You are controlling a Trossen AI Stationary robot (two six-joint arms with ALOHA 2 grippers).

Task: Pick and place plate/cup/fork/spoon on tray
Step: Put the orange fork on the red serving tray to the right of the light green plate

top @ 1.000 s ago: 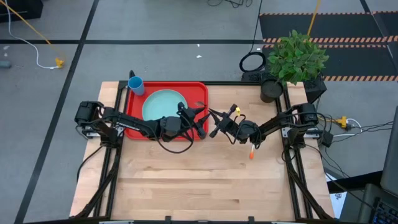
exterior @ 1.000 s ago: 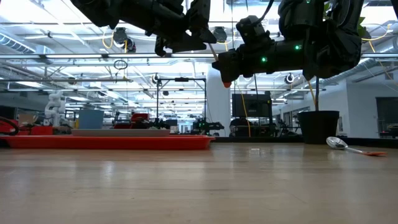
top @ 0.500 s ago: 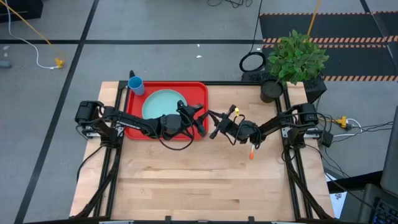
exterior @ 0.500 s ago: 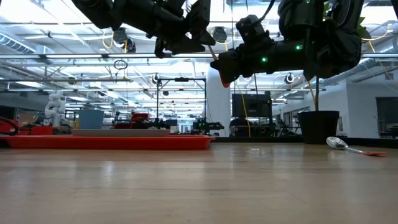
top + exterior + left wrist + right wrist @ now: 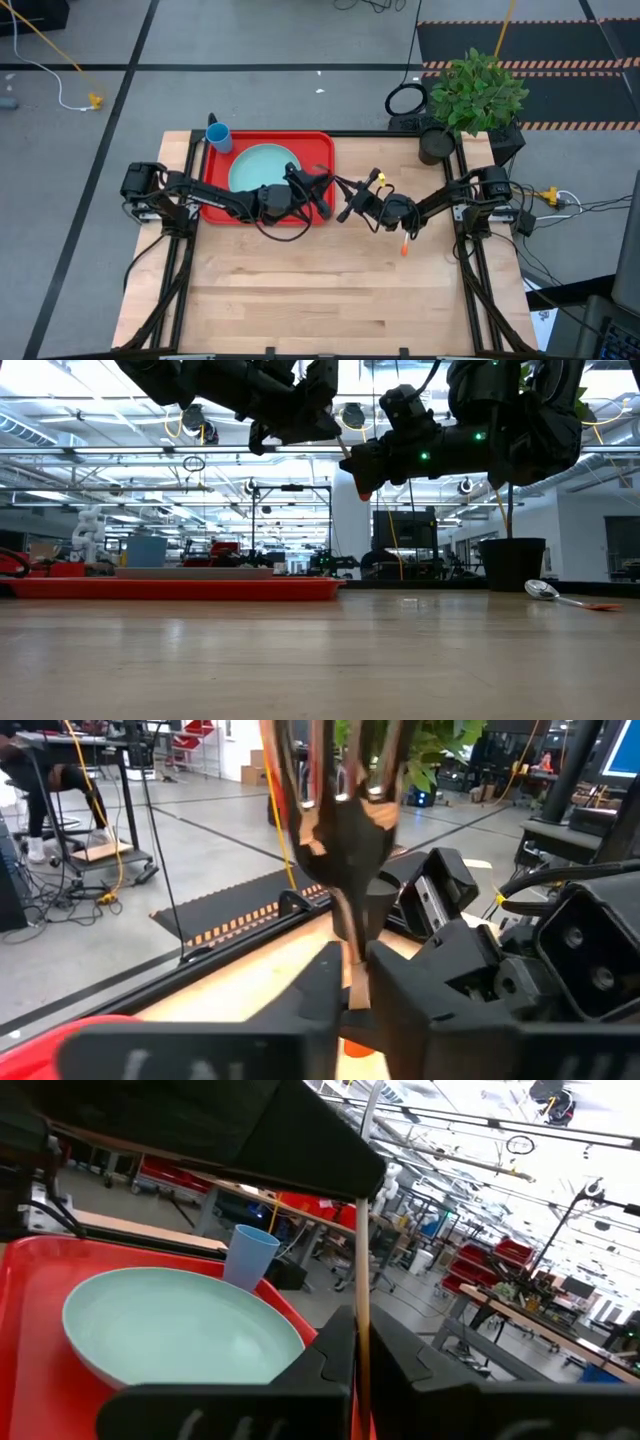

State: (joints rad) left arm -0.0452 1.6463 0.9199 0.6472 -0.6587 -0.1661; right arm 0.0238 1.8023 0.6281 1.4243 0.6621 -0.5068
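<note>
Above the wooden desk (image 5: 330, 290), the left pincer (image 5: 322, 192) and right pincer (image 5: 346, 203) met just off the right rim of the red rectangular plastic tray (image 5: 318, 148). Both were pinching the small orange-handled fork (image 5: 345, 815), its silver tines standing upright in the left wrist view. The large pale turquoise plate (image 5: 258, 168) lay in the tray; the small bright blue plastic cup (image 5: 218, 137) stood at its far left corner. The orange-handled spoon (image 5: 570, 597) lay on the desk near the right arm.
</note>
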